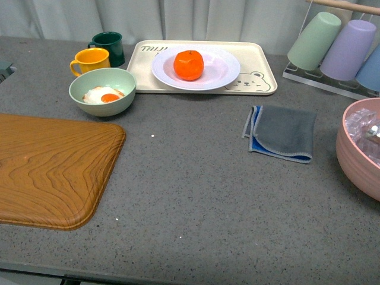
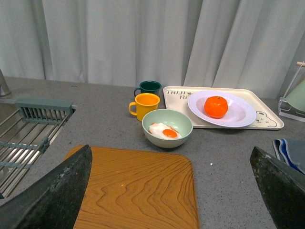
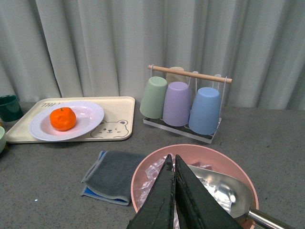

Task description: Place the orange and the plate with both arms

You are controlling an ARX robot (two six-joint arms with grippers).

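Grey speckled countertop [image 1: 196, 196] fills the front view, neither arm visible in it. Wooden board [image 1: 50, 169] sits at left edge mid-frame, cream bear tray [image 1: 261, 66] at top centre. White ridged plate [image 1: 219, 71] rests on that tray, orange [image 1: 189, 65] sitting in the plate, slightly left of its middle. Pale green bowl [image 1: 102, 90] with a fried egg is just left of the tray, yellow and dark green mugs behind it; grey cloth [image 1: 282, 132] right of centre, pink bowl at right edge. Left gripper [image 2: 167, 191]: jaws spread wide, nothing between them, parked above the board. Right gripper [image 3: 174, 191]: fingers pressed together, holding nothing, over the pink bowl. My read: nothing grasped yet, reach step not begun. Next move likely needs one arm taking the orange and the other pinching the plate rim, right gripper opening first.
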